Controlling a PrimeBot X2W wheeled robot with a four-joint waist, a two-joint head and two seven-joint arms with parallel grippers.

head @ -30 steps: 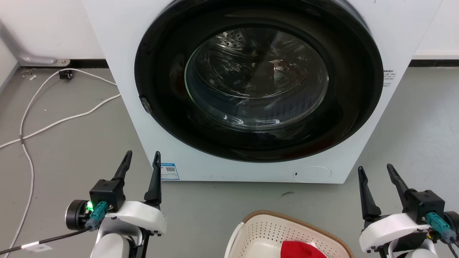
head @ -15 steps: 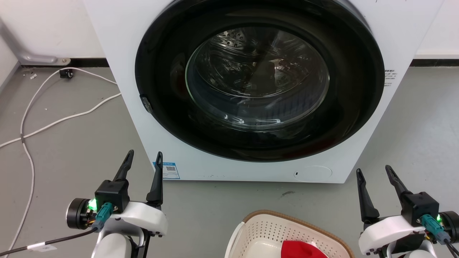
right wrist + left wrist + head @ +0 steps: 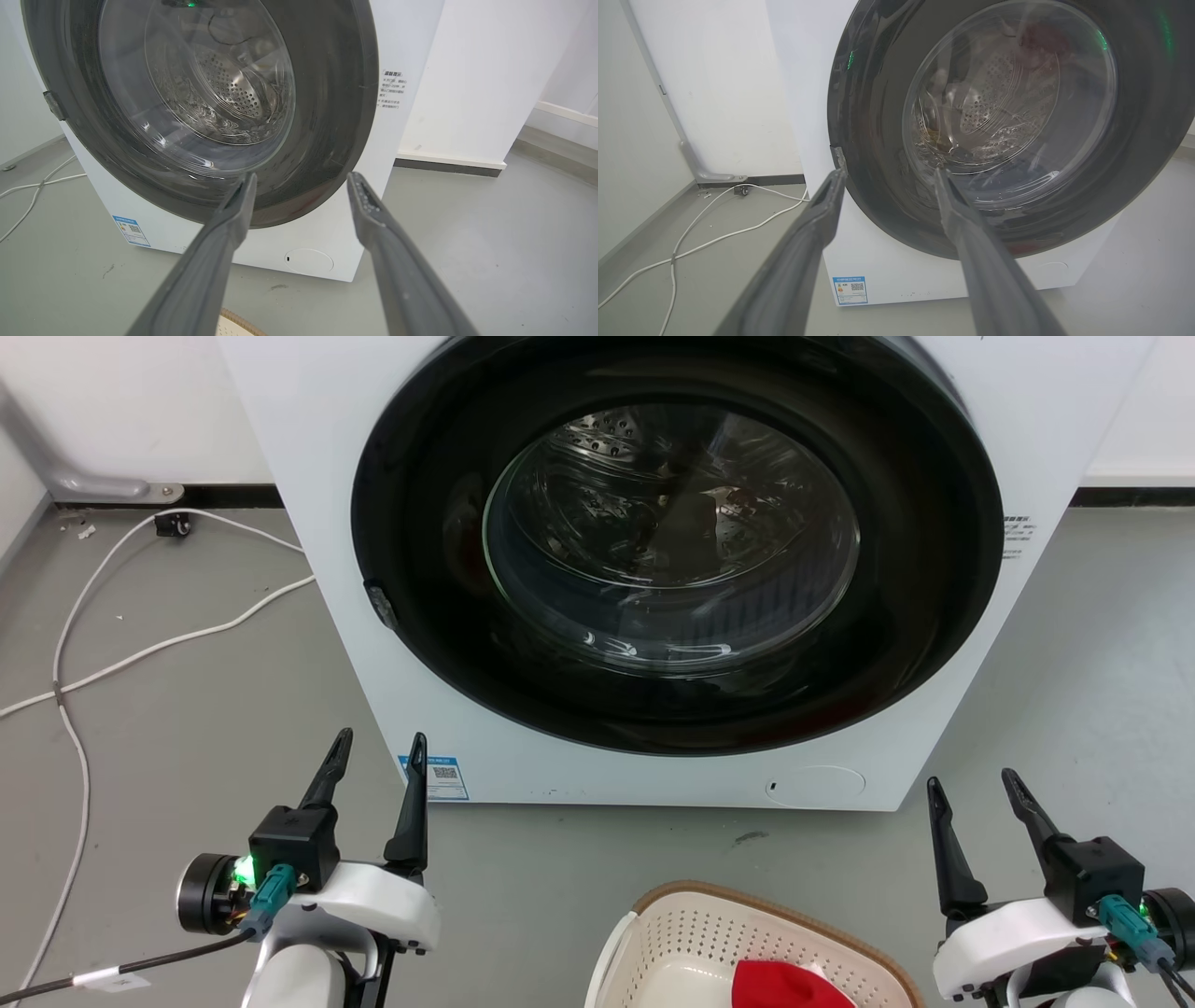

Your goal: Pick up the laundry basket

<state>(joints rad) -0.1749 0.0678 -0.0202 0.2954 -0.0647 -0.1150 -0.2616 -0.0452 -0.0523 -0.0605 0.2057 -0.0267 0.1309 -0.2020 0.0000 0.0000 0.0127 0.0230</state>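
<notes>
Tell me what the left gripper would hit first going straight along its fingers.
Probably the washing machine's dark door ring; the left gripper aims at its lower left, though depth is unclear.

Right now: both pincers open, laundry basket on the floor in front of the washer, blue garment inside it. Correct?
One thing is off: the garment in the laundry basket is red, not blue, as the head view shows. The rest holds: left pincer and right pincer are open, and the basket sits on the floor in front of the washer.
</notes>
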